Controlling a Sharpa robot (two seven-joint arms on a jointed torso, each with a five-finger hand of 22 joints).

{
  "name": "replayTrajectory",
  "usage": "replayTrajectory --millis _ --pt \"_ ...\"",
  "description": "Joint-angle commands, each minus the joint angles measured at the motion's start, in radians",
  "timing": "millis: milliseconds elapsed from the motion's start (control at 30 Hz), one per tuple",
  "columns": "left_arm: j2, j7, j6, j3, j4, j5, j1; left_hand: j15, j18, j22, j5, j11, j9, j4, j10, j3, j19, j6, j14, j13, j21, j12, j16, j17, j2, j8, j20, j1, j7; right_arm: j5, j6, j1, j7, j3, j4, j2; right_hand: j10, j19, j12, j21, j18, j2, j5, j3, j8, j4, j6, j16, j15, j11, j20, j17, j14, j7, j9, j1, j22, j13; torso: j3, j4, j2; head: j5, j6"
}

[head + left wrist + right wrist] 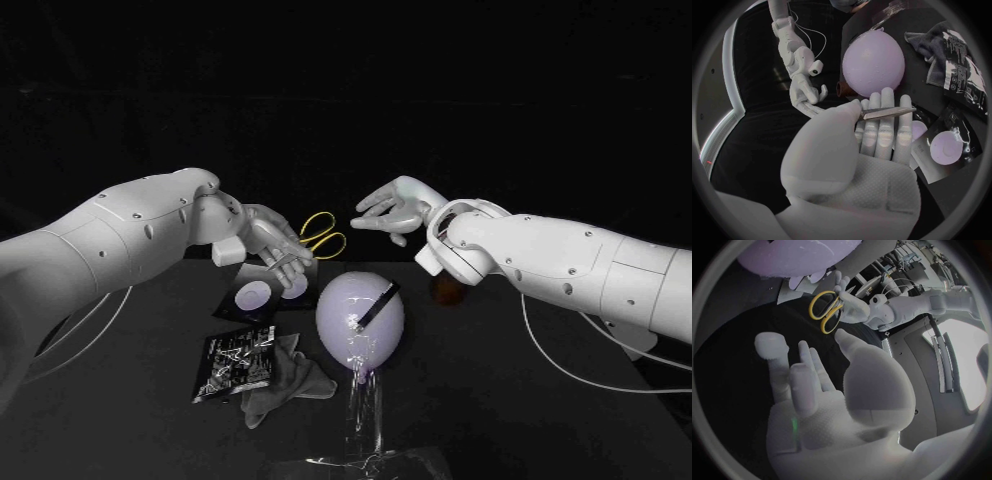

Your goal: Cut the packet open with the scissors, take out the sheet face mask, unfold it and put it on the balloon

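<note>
My left hand (264,240) grips the scissors by their blades (887,112), pinched between thumb and fingers. The yellow handles (325,233) stick out towards my right hand (397,210), which hovers just beyond them with fingers spread and nothing in it. In the right wrist view the scissors (826,311) hang between the left hand (857,307) and the right hand (811,385). The lavender balloon (361,318) stands upright on a clear stand (361,405) in the middle. A black packet (238,362) lies flat to its left, with a grey crumpled sheet (284,385) beside it.
A dark wrapper with two lavender discs (260,295) lies under my left hand, also seen as the wrapper (945,147). A small brown object (453,291) sits right of the balloon, under my right forearm. A black strip (378,305) lies on the balloon.
</note>
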Motion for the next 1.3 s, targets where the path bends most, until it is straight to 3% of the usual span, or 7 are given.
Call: replayTrajectory --millis 33,500,867,1100,1300 --pt "0.0 0.025 -0.011 0.002 0.006 -0.007 0.001 -0.003 0.011 0.001 -0.002 -0.035 0.001 -0.07 0.049 0.062 0.0 -0.007 -0.003 0.001 0.006 0.003 -0.004 0.002 0.006 0.005 -0.006 -0.001 0.002 0.096 0.1 -0.005 -0.029 0.0 -0.012 0.012 -0.005 0.006 0.001 0.012 0.002 0.015 -0.002 -0.011 -0.004 0.002 -0.001 0.007 0.007 0.002 0.007 0.01 0.038 0.004 -0.001 0.004 0.078 0.001 -0.0018 -0.0006 -0.002 -0.002 -0.003" --pt "0.0 0.025 -0.01 0.002 0.022 -0.006 0.001 -0.003 0.011 0.001 -0.002 -0.035 0.001 -0.07 0.049 0.062 0.0 -0.007 -0.003 0.001 0.006 0.003 -0.004 0.002 0.006 0.005 -0.006 -0.001 0.002 0.109 0.137 -0.019 -0.025 0.0 -0.066 0.064 0.001 0.015 0.002 0.044 0.001 0.04 -0.002 -0.03 0.0 0.006 0.004 0.019 0.006 0.001 0.01 0.033 0.043 0.002 -0.001 0.028 0.085 0.002 -0.0013 0.0006 -0.002 -0.003 -0.004" --pt "-0.006 0.027 -0.018 0.003 0.044 0.001 0.002 -0.003 0.011 0.002 -0.002 -0.035 0.002 -0.073 0.049 0.063 -0.001 -0.007 -0.004 0.001 0.006 0.002 -0.004 0.002 0.006 0.005 -0.006 -0.002 0.002 0.078 0.169 -0.034 -0.03 -0.001 -0.111 0.101 0.003 0.018 0.001 0.056 0.003 0.073 -0.006 -0.03 0.001 -0.012 0.006 0.025 0.005 -0.001 0.014 0.038 0.043 0.0 -0.003 0.079 0.089 0.001 -0.0019 0.0005 -0.001 -0.001 -0.005" --pt "-0.008 0.029 -0.023 0.004 0.05 0.003 0.002 -0.003 0.011 0.002 -0.002 -0.035 0.002 -0.073 0.049 0.063 -0.001 -0.007 -0.004 0.001 0.006 0.002 -0.004 0.002 0.006 0.005 -0.006 -0.002 0.002 0.042 0.202 -0.043 -0.041 -0.002 -0.117 0.104 0.042 0.021 0.013 0.083 0.002 0.099 -0.007 -0.001 0.018 -0.044 0.033 0.029 -0.003 -0.012 0.01 0.042 0.043 -0.012 0.003 0.136 0.095 0.004 -0.0014 -0.0017 -0.001 0.0 -0.008" --pt "-0.01 0.029 -0.023 0.005 0.052 0.003 0.002 -0.003 0.011 0.002 -0.002 -0.035 0.003 -0.074 0.049 0.064 -0.001 -0.007 -0.004 0.001 0.007 0.002 -0.004 0.002 0.005 0.005 -0.006 -0.003 0.003 0.041 0.185 -0.045 -0.032 -0.002 -0.117 0.097 0.083 0.033 0.022 0.15 -0.005 0.117 -0.007 0.036 0.039 -0.053 0.065 0.032 -0.014 -0.026 0.003 0.047 0.045 -0.027 0.011 0.156 0.109 0.003 -0.0002 -0.0022 -0.001 -0.001 -0.01"
